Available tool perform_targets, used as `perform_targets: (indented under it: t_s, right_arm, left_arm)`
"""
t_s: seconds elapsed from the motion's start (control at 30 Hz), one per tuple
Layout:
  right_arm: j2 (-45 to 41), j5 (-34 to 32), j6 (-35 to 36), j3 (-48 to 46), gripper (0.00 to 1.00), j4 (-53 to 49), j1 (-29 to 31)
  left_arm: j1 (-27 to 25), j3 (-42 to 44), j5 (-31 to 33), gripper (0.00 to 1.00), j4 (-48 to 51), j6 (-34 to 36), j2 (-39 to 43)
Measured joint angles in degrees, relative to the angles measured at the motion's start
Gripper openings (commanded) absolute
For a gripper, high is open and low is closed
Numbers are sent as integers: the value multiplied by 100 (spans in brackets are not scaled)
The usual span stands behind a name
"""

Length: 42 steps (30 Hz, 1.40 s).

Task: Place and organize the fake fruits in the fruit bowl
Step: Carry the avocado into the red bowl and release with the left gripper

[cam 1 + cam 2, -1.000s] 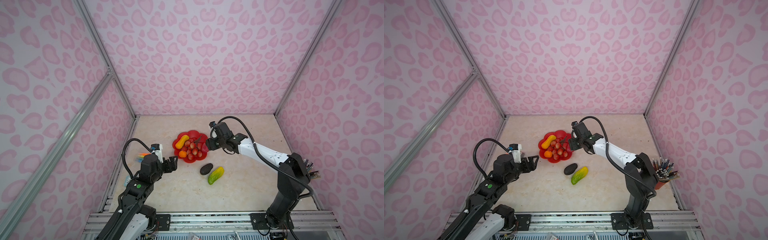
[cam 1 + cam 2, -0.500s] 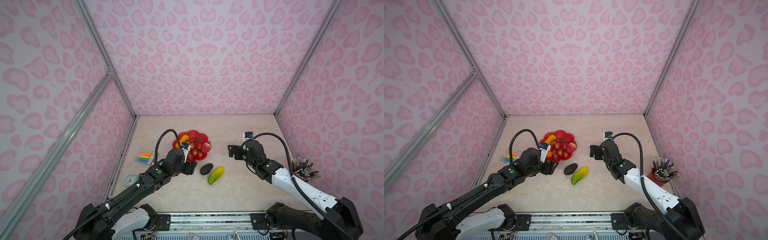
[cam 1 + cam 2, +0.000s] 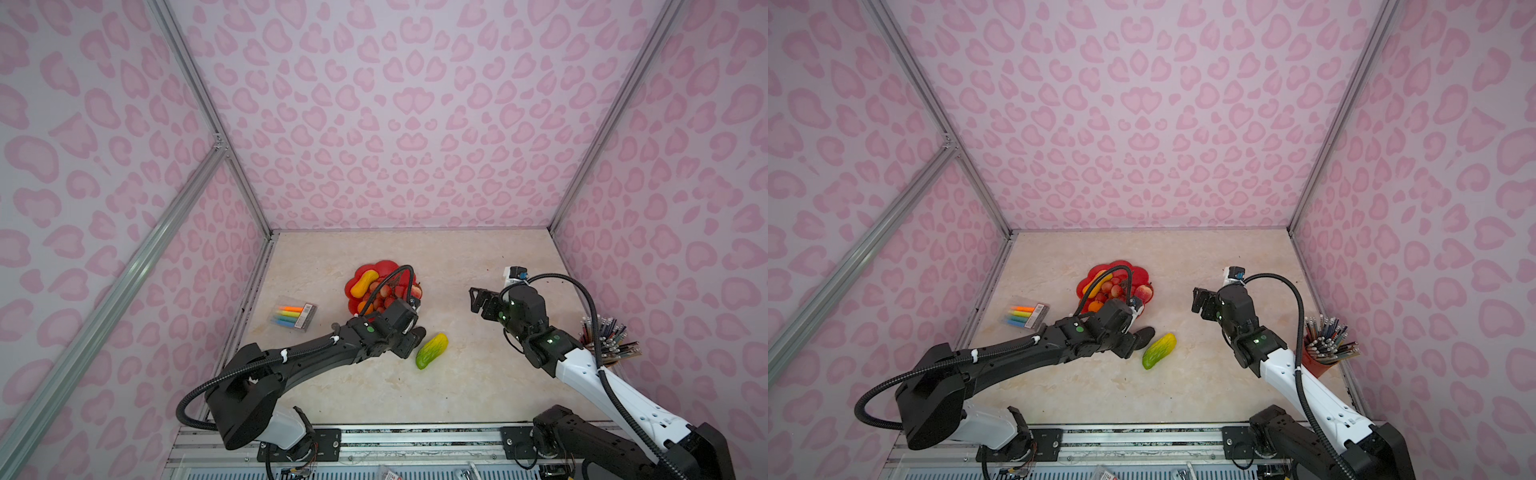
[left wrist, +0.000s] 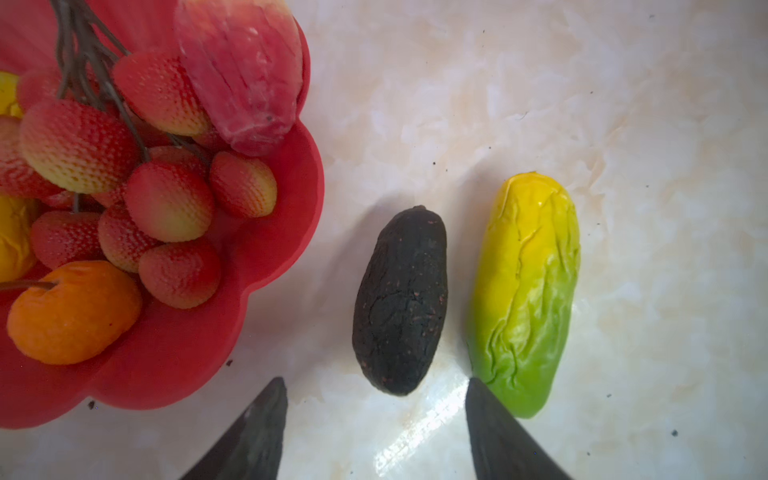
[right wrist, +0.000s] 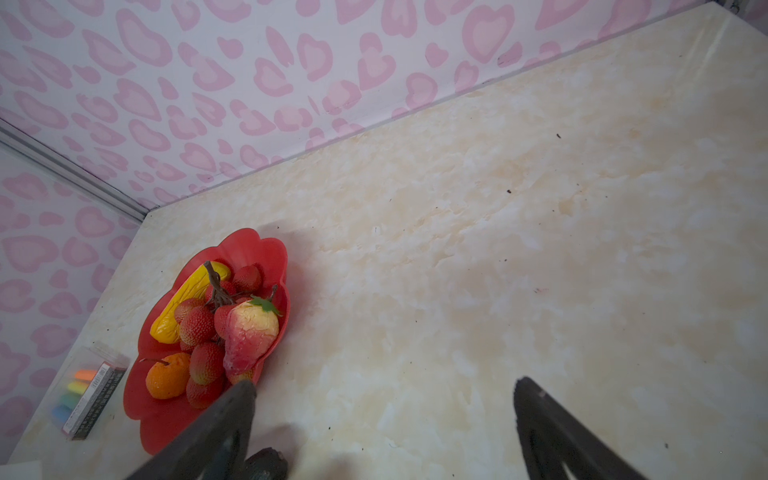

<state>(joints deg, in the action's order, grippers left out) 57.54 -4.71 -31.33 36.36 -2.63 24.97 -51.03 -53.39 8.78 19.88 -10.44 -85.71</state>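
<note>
Two fruits (dark avocado (image 4: 401, 301), green-yellow oblong (image 4: 523, 291)) beside red bowl (image 4: 270, 249); left end effector (image 3: 411, 341), right end effector (image 5: 385, 381) parted

A cream, marble-patterned tabletop (image 3: 457, 257) fills the floor of the pink-walled booth, with small dark specks scattered over it. Several things sit directly on it. The red scalloped fruit bowl (image 3: 384, 266) is left of centre. Just in front of the bowl, the dark avocado (image 4: 401, 303) and the green-yellow fruit (image 3: 432, 351) lie side by side and close together. A clear pack of markers (image 3: 295, 318) lies flat near the left wall, and a red cup of pencils (image 3: 1312, 363) stands at the right edge.
</note>
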Motion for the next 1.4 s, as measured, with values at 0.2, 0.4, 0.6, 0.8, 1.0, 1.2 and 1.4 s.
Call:
perform_targets:
  t_s: [0.2, 0.4, 0.6, 0.8, 1.0, 1.2, 1.4]
  right_arm:
    - [-96, 52, 0, -79, 96, -11, -50]
    - [-376, 76, 2, -195, 95, -28, -175]
    - [-619, 129, 0, -343, 95, -44, -343]
    - [-634, 175, -63, -391, 95, -42, -426]
    - [-627, 177, -103, -391, 95, -42, -466]
    - [-603, 201, -103, -369, 95, -44, -490]
    - [-573, 282, -103, -315, 94, -44, -520]
  left_arm:
    - [-31, -560, 101, 70, 26, 0, -756]
    - [-35, -966, 94, 69, 96, -2, -1386]
    - [-42, -1016, -17, 57, 122, -9, -1690]
    - [-48, -1054, -109, 40, 122, -55, -1836]
    - [-48, -820, -85, 40, 225, -155, -1108]
    - [0, -715, 509, 42, 474, -81, 22]
    - [487, -857, 866, 41, 527, 195, 164]
